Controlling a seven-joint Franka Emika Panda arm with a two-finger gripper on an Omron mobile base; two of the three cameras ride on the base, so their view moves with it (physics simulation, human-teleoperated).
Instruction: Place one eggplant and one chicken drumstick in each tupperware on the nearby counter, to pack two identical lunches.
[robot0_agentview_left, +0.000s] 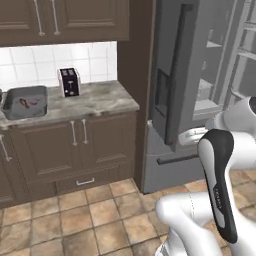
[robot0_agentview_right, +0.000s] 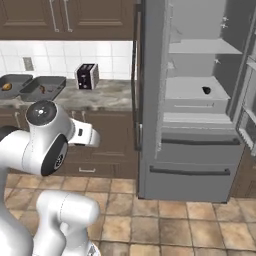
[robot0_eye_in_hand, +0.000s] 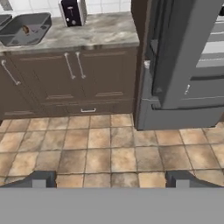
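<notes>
From the left base camera I see the tabletop (robot0_agentview_left: 95, 100) with a tub (robot0_agentview_left: 26, 102) near its left end, a reddish-brown drumstick (robot0_agentview_left: 28, 103) lying inside it, and a toaster (robot0_agentview_left: 69, 82) standing against the back edge further right; the fridge (robot0_agentview_left: 180, 90) stands past the right end with its door swung open. From the right base camera I get both tubs side by side at the tabletop's left end: the left tub (robot0_agentview_right: 11, 85) holds an orange drumstick (robot0_agentview_right: 6, 87), the right tub (robot0_agentview_right: 42, 88) holds the reddish-brown one, and the toaster sits right of them. A near-black eggplant (robot0_agentview_right: 206, 90) lies on a shelf (robot0_agentview_right: 195, 92) inside the open fridge. On the hand camera my claw (robot0_eye_in_hand: 111, 179) hangs over the floor tiles (robot0_eye_in_hand: 100, 153) with its tips spread wide and nothing between them; the right tub shows at the tabletop's left end.
</notes>
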